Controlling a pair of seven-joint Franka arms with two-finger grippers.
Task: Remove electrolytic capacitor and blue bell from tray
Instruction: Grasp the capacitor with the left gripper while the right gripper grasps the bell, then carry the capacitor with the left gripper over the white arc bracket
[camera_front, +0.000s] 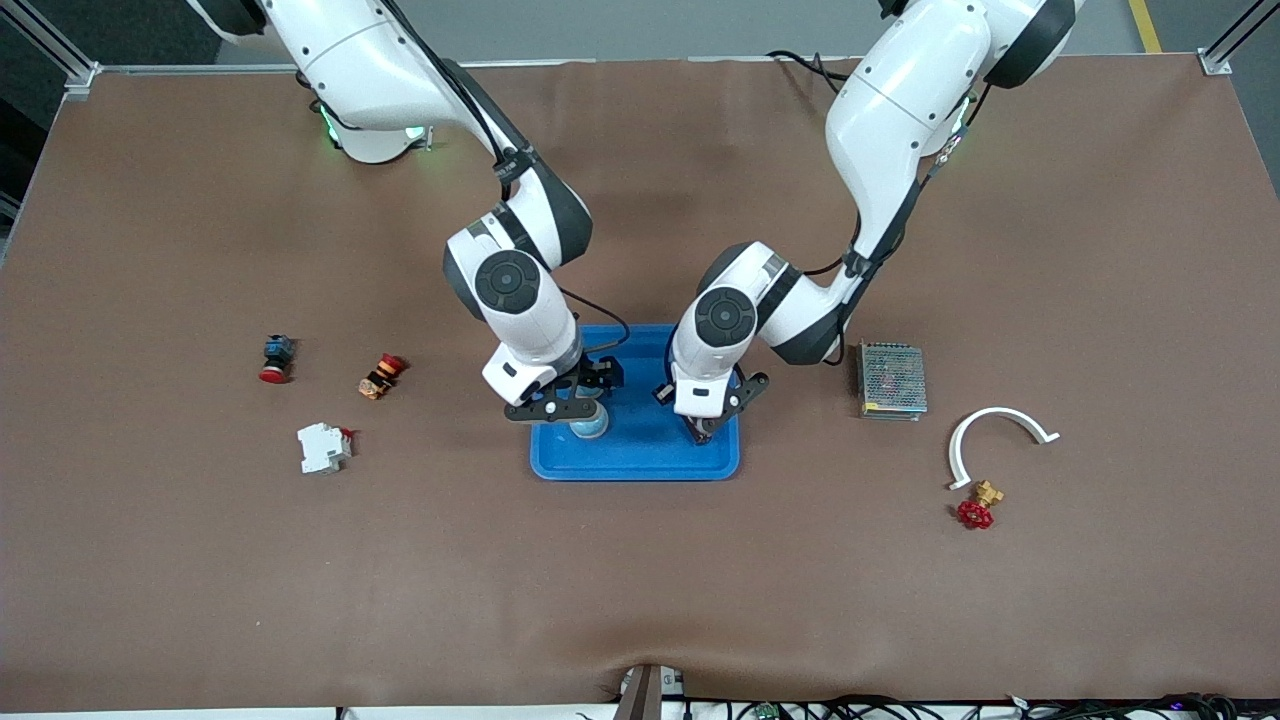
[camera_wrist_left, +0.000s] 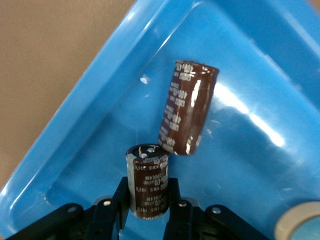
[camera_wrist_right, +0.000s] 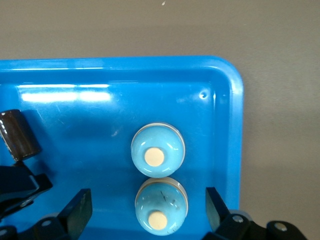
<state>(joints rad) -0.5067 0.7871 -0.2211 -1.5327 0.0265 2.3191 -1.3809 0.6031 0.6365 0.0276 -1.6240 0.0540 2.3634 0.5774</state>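
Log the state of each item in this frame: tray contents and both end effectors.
Blue tray: on the table, holds two capacitors and two bells.
Held capacitor: gripped upright by left end effector.
Other capacitor: lying loose in tray.
Two bells: side by side in tray.
Right end effector: open, straddling one bell.

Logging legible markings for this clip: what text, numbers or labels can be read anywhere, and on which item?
Nothing reads clearly.
Lying capacitor in the blue tray: pale printed columns on its brown sleeve, too blurred to quote.
Capacitor between the left gripper fingers: pale print, also blurred.
Two blue bells below the open right gripper: no markings.
Mesh-covered box: no readable label.
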